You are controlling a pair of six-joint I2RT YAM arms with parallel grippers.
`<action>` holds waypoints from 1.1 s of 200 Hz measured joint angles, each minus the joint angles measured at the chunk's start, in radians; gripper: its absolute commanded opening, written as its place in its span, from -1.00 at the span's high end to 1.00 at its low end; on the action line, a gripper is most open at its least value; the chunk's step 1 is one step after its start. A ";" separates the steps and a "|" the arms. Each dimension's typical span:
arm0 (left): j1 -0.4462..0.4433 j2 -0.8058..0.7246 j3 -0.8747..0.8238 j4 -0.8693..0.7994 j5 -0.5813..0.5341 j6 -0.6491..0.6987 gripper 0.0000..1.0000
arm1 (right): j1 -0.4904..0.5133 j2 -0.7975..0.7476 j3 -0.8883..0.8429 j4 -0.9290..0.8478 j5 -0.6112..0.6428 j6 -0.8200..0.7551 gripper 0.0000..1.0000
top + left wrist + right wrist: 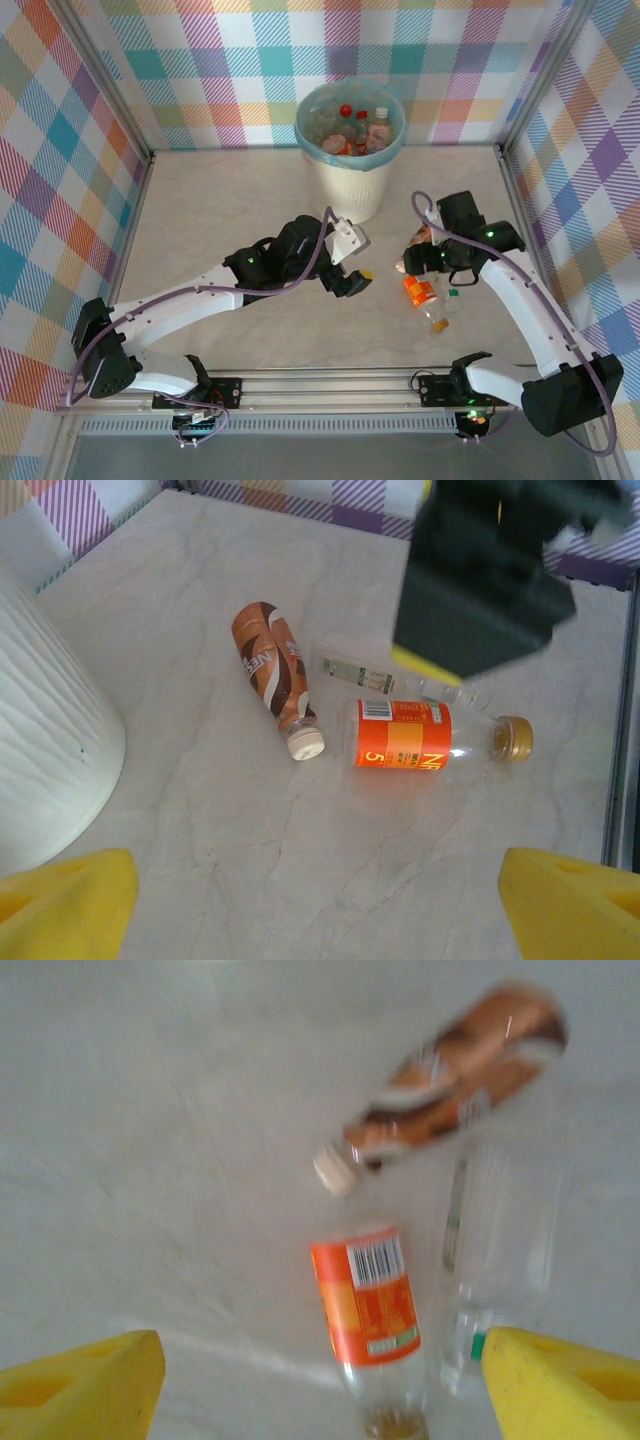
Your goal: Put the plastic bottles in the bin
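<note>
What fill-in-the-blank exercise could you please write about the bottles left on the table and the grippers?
The brown bottle has a ___ cap.
The clear bottle has a ___ cap.
The orange bottle lies on its ___.
The left gripper and right gripper are both ___.
Missing words: white, green, side, open.

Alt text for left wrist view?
Three bottles lie on the table: a brown-labelled bottle, an orange-labelled bottle and a clear bottle partly behind the right arm. The bin stands at left; the open left gripper shows yellow fingertips in the bottom corners.
</note>
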 measured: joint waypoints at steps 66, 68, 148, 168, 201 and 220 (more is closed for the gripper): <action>0.000 -0.006 -0.003 0.012 0.000 0.031 -0.88 | -0.001 0.163 -0.076 0.078 -0.037 0.003 -0.69; 0.000 -0.007 -0.004 0.012 -0.001 0.032 -0.88 | -0.001 0.171 -0.076 0.080 -0.037 0.002 -0.69; -0.001 -0.059 -0.036 0.012 -0.028 0.043 -0.90 | -0.001 0.371 -0.063 0.116 0.003 -0.004 -0.75; -0.001 -0.059 -0.036 0.011 -0.028 0.050 -0.89 | -0.001 0.411 -0.054 0.116 0.008 -0.006 -0.76; -0.001 -0.059 -0.036 0.011 -0.028 0.053 -0.89 | -0.003 0.452 -0.047 0.121 0.014 -0.016 -0.75; -0.001 -0.059 -0.036 0.011 -0.028 0.053 -0.89 | -0.003 0.463 -0.045 0.122 0.017 -0.020 -0.73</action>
